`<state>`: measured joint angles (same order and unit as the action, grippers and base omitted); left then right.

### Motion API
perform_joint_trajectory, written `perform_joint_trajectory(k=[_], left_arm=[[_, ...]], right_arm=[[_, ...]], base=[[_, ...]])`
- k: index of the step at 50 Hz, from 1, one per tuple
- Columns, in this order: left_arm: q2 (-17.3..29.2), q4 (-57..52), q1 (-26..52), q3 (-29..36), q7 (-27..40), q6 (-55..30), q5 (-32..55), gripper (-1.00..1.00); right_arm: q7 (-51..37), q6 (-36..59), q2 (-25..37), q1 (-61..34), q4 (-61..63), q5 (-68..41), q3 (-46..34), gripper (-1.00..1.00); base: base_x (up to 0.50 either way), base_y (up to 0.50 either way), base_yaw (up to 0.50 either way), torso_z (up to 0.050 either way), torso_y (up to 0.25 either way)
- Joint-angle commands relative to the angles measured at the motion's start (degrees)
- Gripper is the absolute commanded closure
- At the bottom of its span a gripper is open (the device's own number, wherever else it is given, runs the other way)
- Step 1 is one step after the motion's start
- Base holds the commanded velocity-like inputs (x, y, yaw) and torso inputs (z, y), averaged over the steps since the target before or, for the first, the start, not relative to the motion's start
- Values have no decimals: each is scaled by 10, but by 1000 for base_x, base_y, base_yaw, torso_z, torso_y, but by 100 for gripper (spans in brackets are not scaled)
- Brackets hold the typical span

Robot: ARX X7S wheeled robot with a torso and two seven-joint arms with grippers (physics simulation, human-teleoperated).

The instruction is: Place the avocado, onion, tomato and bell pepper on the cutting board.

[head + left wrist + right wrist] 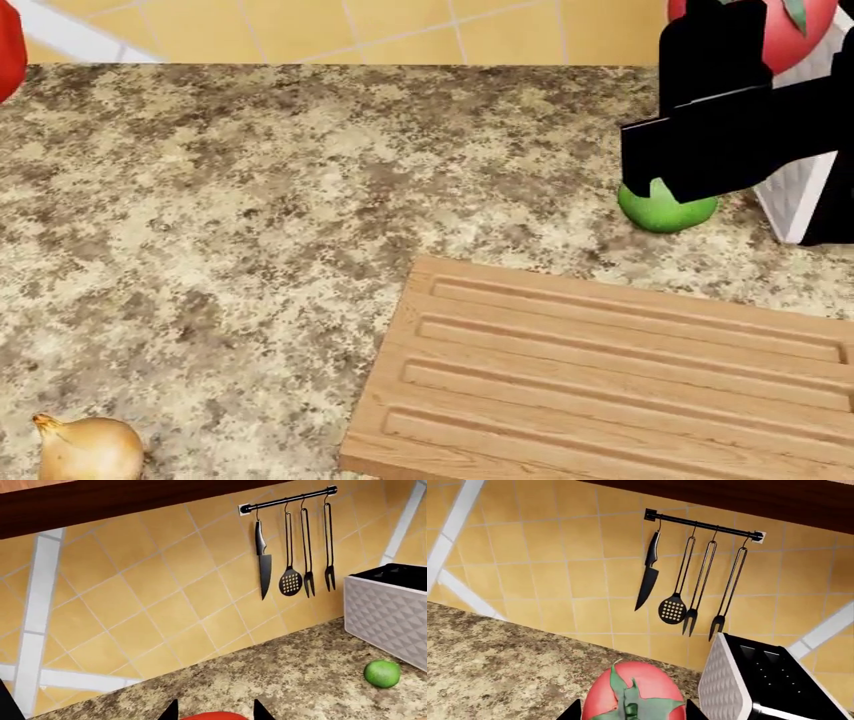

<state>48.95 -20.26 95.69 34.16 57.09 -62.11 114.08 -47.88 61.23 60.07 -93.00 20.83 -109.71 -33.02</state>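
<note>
Overhead, the granite tabletop [240, 200] lay wide and bare across its middle, running back to a tan tiled wall [400, 30]. The cutting board [601, 380] sat flat at the near right, its grooved top carrying nothing, with open stone along its left and far edges.

The right arm [734, 130] was raised over the far right of the tabletop, its dark bulk crossing in front of the avocado [663, 212], which rested on the stone just beyond the board's far edge. The right gripper [632, 711] had its jaws pinching the tomato [634, 692], calyx facing the wrist camera, held above the tabletop near a white, diamond-textured toaster [740, 680].

The left gripper [213, 711] showed only two dark fingertips [171, 711] in its wrist view, spread either side of a red object, apparently the bell pepper [215, 715]; whether they gripped it could not be told. A red sliver at the head view's far left edge could not be identified.

The onion [87, 448] sat alone at the near left corner, well apart from the board. On the wall, a black rail [288, 499] carried a knife [264, 562], a slotted spoon [290, 580] and two forks.
</note>
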Motion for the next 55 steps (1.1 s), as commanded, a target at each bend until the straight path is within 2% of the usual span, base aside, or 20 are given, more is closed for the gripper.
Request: perform_joint_trajectory(k=[1,35,43,55], left_arm=[[2,3,2,1,0,5,-1,100],[7,-3,4,4,2,11,2,100],[6,6,3,3,-15,9,-13,100],[12,8,28,0,-6,5,2,100]], right_arm=[[8,12,-8,-10,-4,17,-2,100],[10,11,1,-5,7,9,-2,100],[6,108,-11,-77,-18,-18,-46,100],[-33,160,12,-146,-31,-117,-83,100]], base=[[172,0,0,0,0],[154,0,0,0,1],[0,0,0,0,1],[0,0,0,0,0]])
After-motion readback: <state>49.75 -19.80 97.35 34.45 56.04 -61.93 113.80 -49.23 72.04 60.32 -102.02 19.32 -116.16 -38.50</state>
